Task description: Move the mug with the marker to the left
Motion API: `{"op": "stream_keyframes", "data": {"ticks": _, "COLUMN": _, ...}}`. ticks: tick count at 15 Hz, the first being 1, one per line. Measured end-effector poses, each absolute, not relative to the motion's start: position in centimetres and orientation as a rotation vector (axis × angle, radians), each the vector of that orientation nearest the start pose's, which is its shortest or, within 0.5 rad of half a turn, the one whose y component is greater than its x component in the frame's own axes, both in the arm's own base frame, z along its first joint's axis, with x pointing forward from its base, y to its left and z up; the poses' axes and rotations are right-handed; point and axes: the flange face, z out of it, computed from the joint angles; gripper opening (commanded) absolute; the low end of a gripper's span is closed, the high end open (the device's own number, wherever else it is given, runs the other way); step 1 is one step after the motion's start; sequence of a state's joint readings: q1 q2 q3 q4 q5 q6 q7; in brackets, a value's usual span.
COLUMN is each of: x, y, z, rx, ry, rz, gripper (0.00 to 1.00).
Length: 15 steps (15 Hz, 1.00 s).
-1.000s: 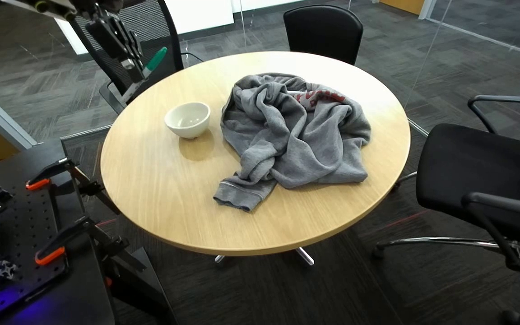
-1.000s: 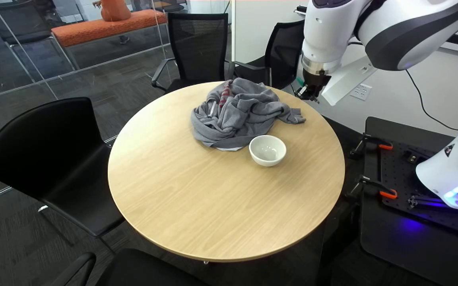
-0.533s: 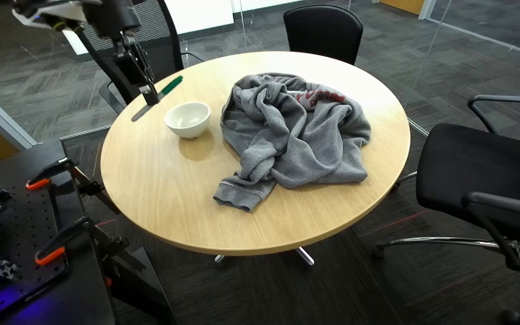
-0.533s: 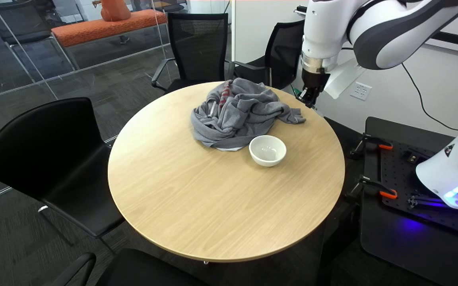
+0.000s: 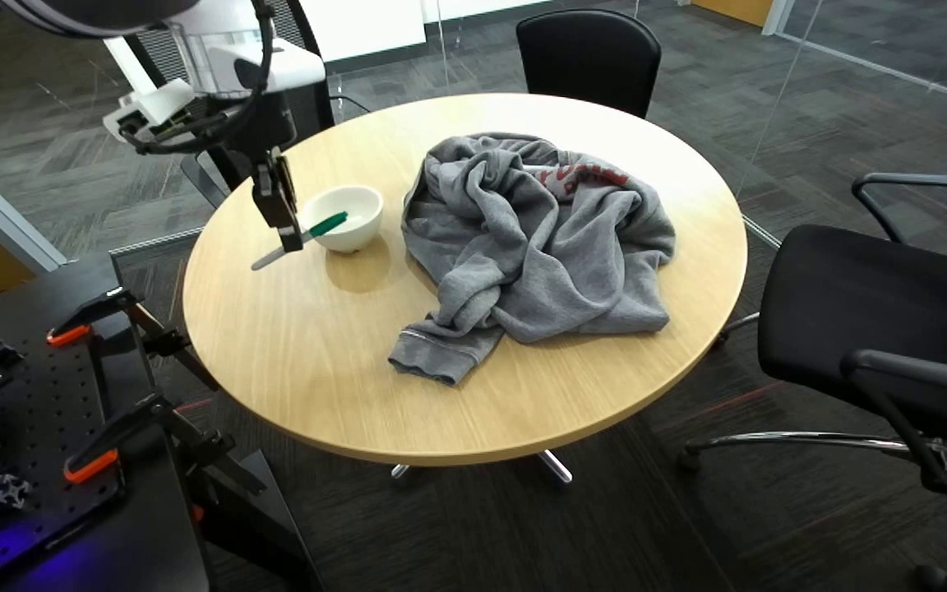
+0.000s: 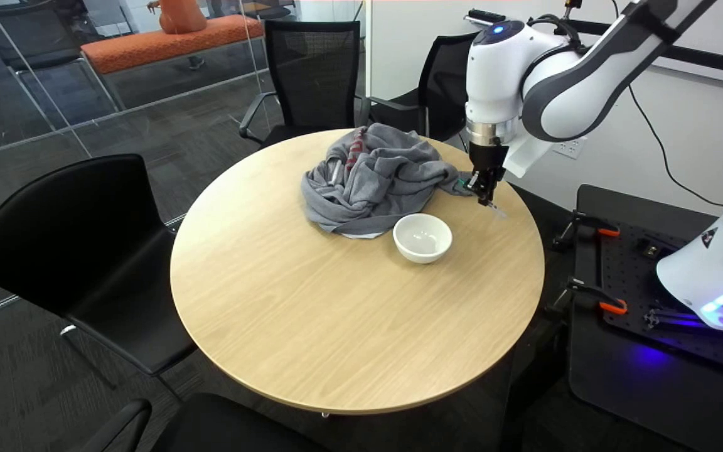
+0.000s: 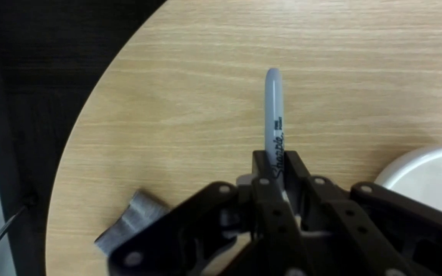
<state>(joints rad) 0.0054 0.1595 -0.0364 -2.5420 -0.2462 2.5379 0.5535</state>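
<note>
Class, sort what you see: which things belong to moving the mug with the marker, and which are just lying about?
For the job:
white bowl-like mug, on the table
marker, gripped in the jaws

Just lying about:
grey sweatshirt, heaped on the table
black chairs, beside the table

Tabletop glares pale at upper centre in an exterior view, soft shadow below mug, violet glow on black worktop lower left; gripper slightly blurred in wrist view.
</note>
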Motion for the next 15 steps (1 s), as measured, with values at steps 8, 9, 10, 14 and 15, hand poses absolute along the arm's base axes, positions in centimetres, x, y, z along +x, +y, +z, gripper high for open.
{"op": "stream_keyframes", "data": {"ticks": 8, "x": 45.3, "y": -2.3, "z": 15.2, "rx": -3.167, "ry": 0.654, "rz": 0.361, "gripper": 0.03}}
{"op": "stream_keyframes", "data": {"ticks": 9, "x": 45.5, "y": -2.5, "z": 14.6, "rx": -3.162, "ry": 0.654, "rz": 0.375, "gripper": 0.03}}
{"op": "stream_keyframes", "data": {"ticks": 10, "x": 45.7, "y": -2.7, "z": 14.1, "rx": -3.157, "ry": 0.654, "rz": 0.386, "gripper": 0.03}}
{"op": "stream_keyframes", "data": {"ticks": 14, "x": 46.2, "y": -3.7, "z": 12.0, "rx": -3.148, "ry": 0.683, "rz": 0.395, "gripper": 0.03}}
{"op": "stream_keyframes", "data": {"ticks": 15, "x": 46.3, "y": -4.0, "z": 11.6, "rx": -3.144, "ry": 0.698, "rz": 0.389, "gripper": 0.03}}
